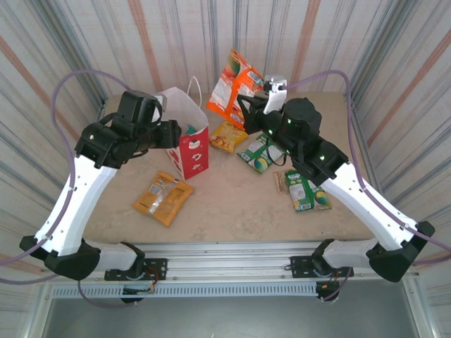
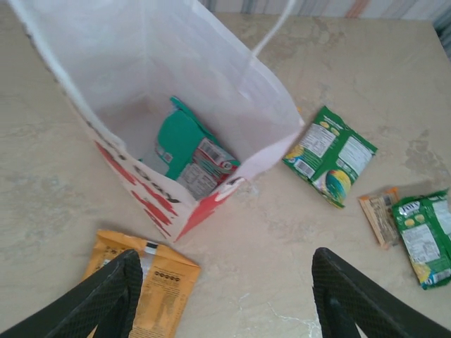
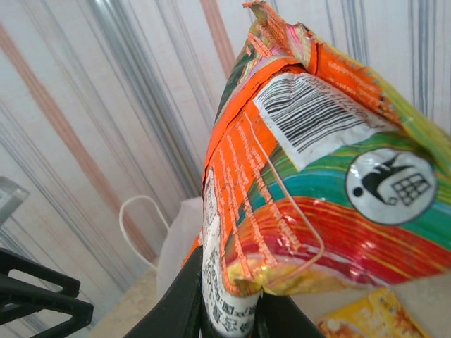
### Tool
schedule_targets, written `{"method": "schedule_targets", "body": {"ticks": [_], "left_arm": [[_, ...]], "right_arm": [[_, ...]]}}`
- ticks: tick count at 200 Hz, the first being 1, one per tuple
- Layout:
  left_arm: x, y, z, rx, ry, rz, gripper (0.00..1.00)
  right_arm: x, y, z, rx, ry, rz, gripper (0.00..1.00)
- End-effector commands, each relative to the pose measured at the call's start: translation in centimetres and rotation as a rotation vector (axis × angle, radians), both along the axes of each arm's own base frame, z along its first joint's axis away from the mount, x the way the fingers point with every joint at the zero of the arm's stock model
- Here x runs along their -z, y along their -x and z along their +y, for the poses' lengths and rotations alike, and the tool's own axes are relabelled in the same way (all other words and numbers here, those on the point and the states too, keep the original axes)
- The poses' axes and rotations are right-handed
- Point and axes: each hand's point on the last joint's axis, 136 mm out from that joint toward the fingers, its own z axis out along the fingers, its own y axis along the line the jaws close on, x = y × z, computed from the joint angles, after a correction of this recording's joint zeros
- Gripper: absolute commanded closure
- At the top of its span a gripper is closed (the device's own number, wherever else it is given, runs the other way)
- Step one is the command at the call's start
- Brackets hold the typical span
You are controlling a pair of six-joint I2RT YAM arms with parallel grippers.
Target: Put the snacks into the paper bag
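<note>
A teal packet (image 2: 182,138) lies inside the open paper bag (image 2: 236,95)

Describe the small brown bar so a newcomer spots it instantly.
Start at the paper bag standing left of centre on the table and look to its right. Two green packets lie flat there; the brown bar sits between them, the only brown item and the narrowest.

the paper bag (image 1: 189,134) is standing left of centre with one packet (image 2: 187,151) lying inside. a second packet (image 1: 163,198) is lying at its lower left. three more packets (image 1: 258,153) and a small bar (image 1: 282,182) are lying to its right; a raised packet (image 1: 232,88) is hanging above them.
</note>
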Motion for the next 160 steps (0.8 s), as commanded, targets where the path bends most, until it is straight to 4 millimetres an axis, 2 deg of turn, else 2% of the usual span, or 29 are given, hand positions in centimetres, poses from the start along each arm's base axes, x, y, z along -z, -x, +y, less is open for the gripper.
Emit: {"method": "schedule_targets", "body": {"ticks": [1, 27, 51, 75, 89, 93, 95, 99, 128, 160], "left_arm": [[-1.2, 0.5, 1.8, -0.022, -0.026, -0.033, 0.31], [-1.3, -0.3, 3.1, -0.059, -0.027, -0.044, 0.31], [-1.1, -1.0, 3.4, -0.064, -0.016, -0.037, 0.31], [-0.6, -1.8, 4.6, -0.099, -0.033, -0.029, 0.31], [-0.2, -2.1, 5.1, -0.105, -0.021, -0.016, 0.31], [-0.2, -2.2, 5.2, -0.106, -0.017, -0.012, 0.31], [-0.2, -2.2, 5.2, -0.106, -0.015, -0.011, 0.31], [-0.1, -2.2, 5.3, -0.105, -0.012, -0.007, 0.31], [0.5, -2.2, 5.5, -0.103, -0.015, 0.006, 0.30], [1.6, -2.2, 5.8, -0.110, -0.020, 0.032, 0.30]], "right_arm": [[-5.0, 1.3, 1.4, -0.057, -0.005, -0.160, 0.98], [-7.3, 2.0, 3.9, -0.109, -0.004, -0.235, 0.98], [-7.4, 1.4, 6.5, -0.127, 0.032, -0.259, 0.97], [-5.7, -0.6, 9.0, -0.103, 0.098, -0.244, 0.97], [-4.1, -2.1, 10.4, -0.088, 0.148, -0.212, 0.97], [-3.0, -2.7, 11.0, -0.087, 0.172, -0.193, 0.97], [-3.8, -2.7, 10.9, -0.083, 0.162, -0.203, 0.97], [-3.5, -3.1, 11.2, -0.078, 0.172, -0.197, 0.97], [0.5, -5.7, 13.7, -0.066, 0.263, -0.136, 0.96], [4.3, -7.4, 16.0, -0.083, 0.332, -0.073, 0.96]]}}
